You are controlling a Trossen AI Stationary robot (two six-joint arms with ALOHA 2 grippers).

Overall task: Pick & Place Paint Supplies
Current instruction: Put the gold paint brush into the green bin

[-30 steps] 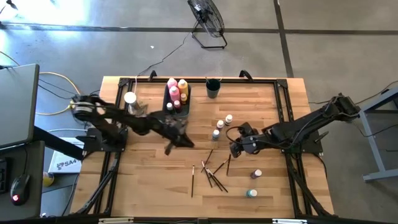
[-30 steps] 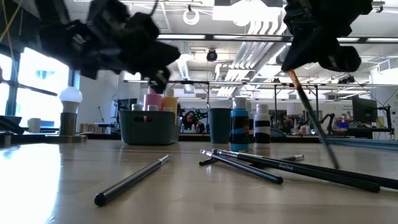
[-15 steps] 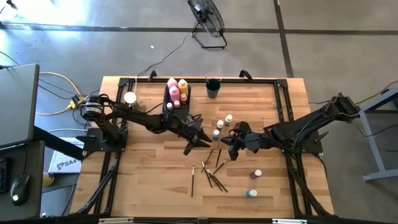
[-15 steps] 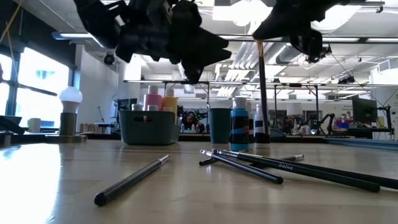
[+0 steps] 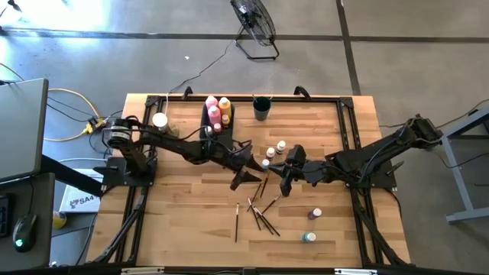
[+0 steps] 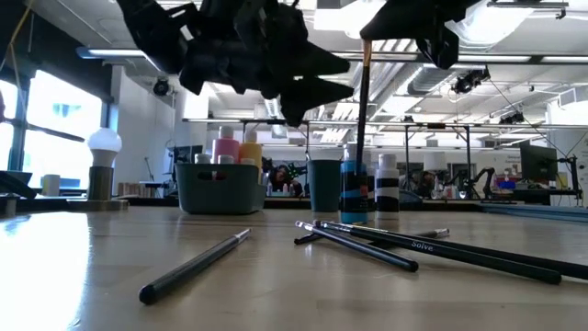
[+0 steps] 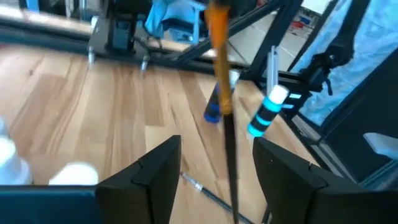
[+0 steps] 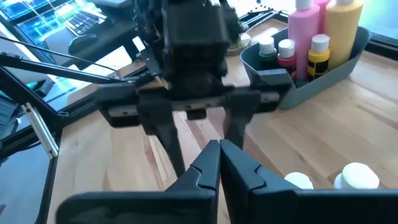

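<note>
My right gripper (image 5: pixel 285 176) is near the table's middle, shut on a thin dark-handled paintbrush (image 6: pixel 360 138) that hangs nearly upright. My left gripper (image 5: pixel 249 171) faces it from the table's left, open. Its two fingers (image 7: pixel 155 171) stand on either side of the brush (image 7: pixel 226 124) without touching it. Several more brushes (image 5: pixel 260 214) lie flat on the wood toward the near edge. Small white-capped paint bottles (image 5: pixel 273 153) stand just beyond the grippers. My right gripper pinches the brush between its two shut fingers near its orange-brown upper end (image 6: pixel 366 53). The fingers come slanting slightly downward from the table's right and lie across the brush. The brush hangs below them nearly upright, its lower end (image 6: pixel 355 213) just above the table.
A grey bin (image 5: pixel 216 122) with pink and yellow squeeze bottles and small bottles stands at the far side, with a dark cup (image 5: pixel 261 108) to its right. A white knob on a tan base (image 5: pixel 160 121) is far left. Two small bottles (image 5: pixel 314 215) stand near right.
My left gripper has moved toward the table's right, up to the held brush, and has opened its fingers around it. My right gripper has rolled and risen a little. The brush has swung from a slant, with its lower end toward the table's right, to nearly upright.
</note>
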